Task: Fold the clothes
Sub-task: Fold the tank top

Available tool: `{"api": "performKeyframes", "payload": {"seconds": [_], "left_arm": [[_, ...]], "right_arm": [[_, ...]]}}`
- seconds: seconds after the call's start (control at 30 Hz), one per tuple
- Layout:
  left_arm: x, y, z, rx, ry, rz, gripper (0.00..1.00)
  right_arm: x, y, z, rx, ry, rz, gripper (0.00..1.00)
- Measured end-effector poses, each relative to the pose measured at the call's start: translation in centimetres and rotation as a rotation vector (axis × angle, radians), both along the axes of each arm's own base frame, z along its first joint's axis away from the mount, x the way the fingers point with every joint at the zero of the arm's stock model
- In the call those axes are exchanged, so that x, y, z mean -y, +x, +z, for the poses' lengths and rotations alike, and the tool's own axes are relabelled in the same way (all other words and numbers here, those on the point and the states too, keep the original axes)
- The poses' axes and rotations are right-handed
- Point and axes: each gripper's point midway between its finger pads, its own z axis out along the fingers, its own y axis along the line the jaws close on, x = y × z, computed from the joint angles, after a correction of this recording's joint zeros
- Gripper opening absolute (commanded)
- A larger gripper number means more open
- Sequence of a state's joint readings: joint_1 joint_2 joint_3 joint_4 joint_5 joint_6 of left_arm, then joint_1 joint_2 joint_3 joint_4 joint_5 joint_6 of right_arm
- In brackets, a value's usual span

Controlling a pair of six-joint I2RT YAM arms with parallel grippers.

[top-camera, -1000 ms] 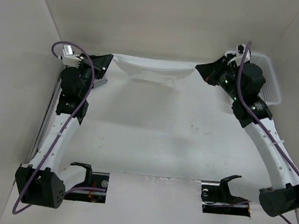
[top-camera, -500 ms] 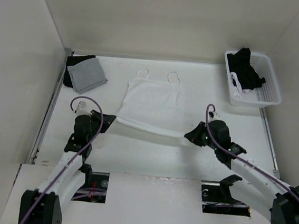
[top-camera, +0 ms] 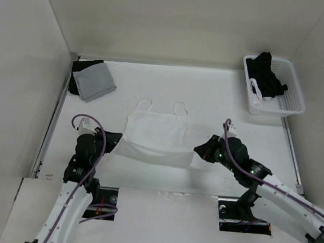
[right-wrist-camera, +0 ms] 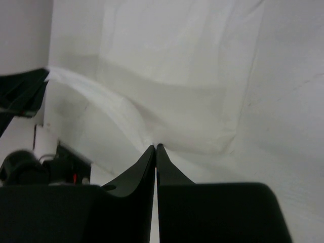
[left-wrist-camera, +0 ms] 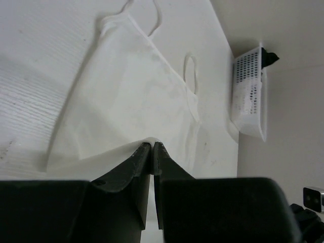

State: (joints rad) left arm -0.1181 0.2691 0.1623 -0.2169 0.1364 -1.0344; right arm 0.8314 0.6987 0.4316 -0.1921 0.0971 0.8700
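Between the two claws: the clothes [top-camera: 159,134], a thin white top, lie spread on the table [top-camera: 221,104], with the hem [top-camera: 154,154] spanning from one claw to the other.
Left claw [top-camera: 116,141]: clenched on the hem's left corner. The wrist view shows both fingers pressed together with the white edge pinched at their tips.
Right claw [top-camera: 200,151]: clenched on the hem's right corner, fingers likewise pressed together on the fabric's edge.
Which way it points: the two loop straps [top-camera: 145,101] lie on the side far from both claws, toward the back wall. The hem is the side nearest the claws.
Long axis: strap to hem runs straight away from the claws, and the hem runs crosswise, claw to claw. As it lies, the top looks about as wide as it is deep, so I cannot tell which is longer.
Hem shape: it sags in a shallow arc between the claws and seems lifted a little off the table, while the strap end lies flat.
Beyond the left claw, well apart: a grey cloth [top-camera: 94,80] lying over a black garment [top-camera: 75,66] at the far left corner.
Beyond the right claw, well apart: a white basket [top-camera: 293,102] holding black garments [top-camera: 267,71], at the far right corner.
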Motion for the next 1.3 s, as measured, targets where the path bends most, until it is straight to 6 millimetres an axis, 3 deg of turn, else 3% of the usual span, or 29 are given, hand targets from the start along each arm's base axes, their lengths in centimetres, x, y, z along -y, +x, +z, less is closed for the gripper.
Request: {"api": "performKeyframes", "payload": {"seconds": [0.17, 0.3, 0.43, 0.5, 0.57, 0.63, 0.7, 0.8, 0.87, 0.97, 1.03, 1.17, 1.3], "left_arm": [[-1.2, 4.2, 0.3, -0.084, 0.030, 0.084, 0.06], [-1.2, 10.4, 1.8, -0.076, 0.033, 0.130, 0.06], [-1.1, 16.8, 2.3, -0.057, 0.028, 0.171, 0.09], [-1.2, 19.8, 1.9, -0.060, 0.034, 0.195, 0.20], [-1.2, 22.6, 1.2, -0.067, 0.039, 0.205, 0.31], [-1.2, 24.8, 0.2, -0.077, 0.040, 0.211, 0.37], [-1.5, 25.4, -0.7, -0.094, 0.042, 0.215, 0.38], [-2.0, 24.5, -1.0, -0.101, 0.051, 0.222, 0.37], [-2.2, 22.2, -0.4, -0.083, 0.068, 0.225, 0.35], [-1.2, 17.2, 1.1, -0.025, 0.100, 0.198, 0.31], [-0.3, 14.0, 1.5, 0.012, 0.114, 0.163, 0.31], [-0.8, 10.5, -1.1, -0.032, 0.151, 0.146, 0.34], [-1.4, 8.9, -4.8, -0.145, 0.177, 0.130, 0.37]], "right_arm": [[2.2, 7.4, 0.0, -0.022, -0.041, -0.146, 0.06], [3.2, 13.9, 1.9, -0.012, -0.001, -0.204, 0.06], [2.5, 20.9, 4.0, 0.017, 0.044, -0.201, 0.08], [2.0, 24.3, 4.2, 0.018, 0.056, -0.194, 0.16], [1.5, 27.5, 3.5, 0.010, 0.062, -0.190, 0.30], [1.2, 30.0, 2.0, -0.012, 0.056, -0.193, 0.33], [1.2, 31.1, -0.2, -0.046, 0.039, -0.203, 0.35], [1.6, 30.3, -2.5, -0.101, 0.004, -0.220, 0.38], [1.5, 28.8, -3.1, -0.104, -0.020, -0.223, 0.34], [1.0, 23.8, -3.7, -0.094, -0.057, -0.201, 0.10], [0.5, 20.4, -3.6, -0.076, -0.057, -0.177, 0.04], [-0.6, 15.6, -3.9, -0.048, -0.041, -0.123, 0.07], [0.1, 13.3, -5.5, -0.056, -0.054, -0.123, 0.26]]}}
